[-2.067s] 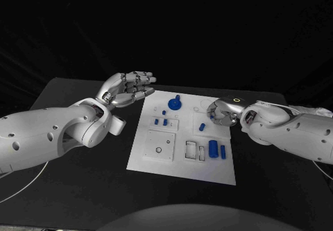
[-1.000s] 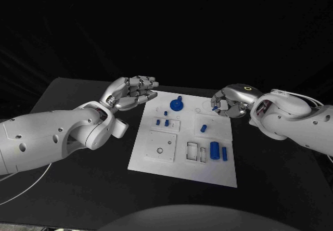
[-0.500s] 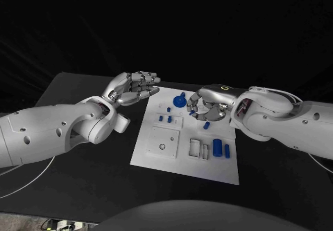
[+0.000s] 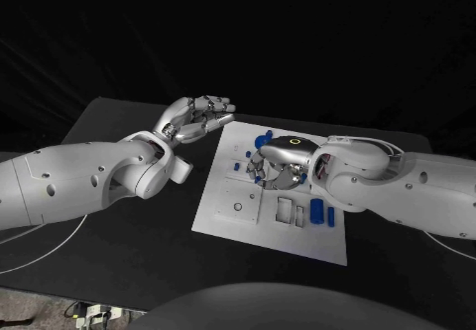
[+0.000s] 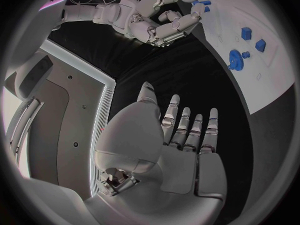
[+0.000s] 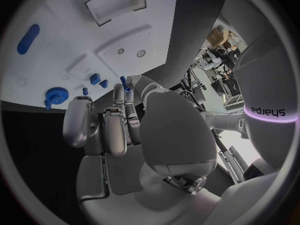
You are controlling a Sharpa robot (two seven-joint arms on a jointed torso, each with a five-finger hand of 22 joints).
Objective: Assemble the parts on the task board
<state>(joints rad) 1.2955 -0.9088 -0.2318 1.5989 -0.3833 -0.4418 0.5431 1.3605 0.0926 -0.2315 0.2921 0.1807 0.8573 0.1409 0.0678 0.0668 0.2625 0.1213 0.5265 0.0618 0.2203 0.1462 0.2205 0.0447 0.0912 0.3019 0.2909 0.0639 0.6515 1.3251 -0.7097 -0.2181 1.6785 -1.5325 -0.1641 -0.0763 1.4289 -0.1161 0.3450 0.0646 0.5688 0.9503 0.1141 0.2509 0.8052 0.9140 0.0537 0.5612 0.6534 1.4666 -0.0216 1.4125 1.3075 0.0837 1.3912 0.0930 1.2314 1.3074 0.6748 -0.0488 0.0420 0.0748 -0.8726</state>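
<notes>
On the black counter (image 4: 119, 227) in the head view, the white task board (image 4: 283, 234) lies at the centre, tilted a little. The right hand (image 4: 275, 167) hangs over the board's middle with its fingers curled down, and a small blue peg seems pinched at the fingertips. At 12 o'clock on the board sits a blue gear (image 4: 262, 140), partly hidden by that hand. Two small blue blocks (image 4: 236, 166) sit at 9 o'clock from the hand. At 4 o'clock from the hand a long blue bar (image 4: 316, 210) and a thinner blue strip (image 4: 330, 215) lie side by side. The left hand (image 4: 201, 115) hovers off the board's far left corner, at 11 o'clock, fingers loosely curled and holding nothing.

Seen from the left wrist, the left hand (image 5: 181, 145) has straight, slightly parted fingers and a bare palm. Beyond it lie the board (image 5: 269, 80), the gear (image 5: 235, 59) and the blocks (image 5: 253, 38), with the right hand (image 5: 165, 27) over the board.

Seen from the right wrist, the right hand (image 6: 119, 130) pinches a small blue peg (image 6: 124, 81) between thumb and fingertip. Past it lie the board (image 6: 75, 40), the gear (image 6: 56, 95), the blocks (image 6: 98, 80) and the long bar (image 6: 28, 38).
</notes>
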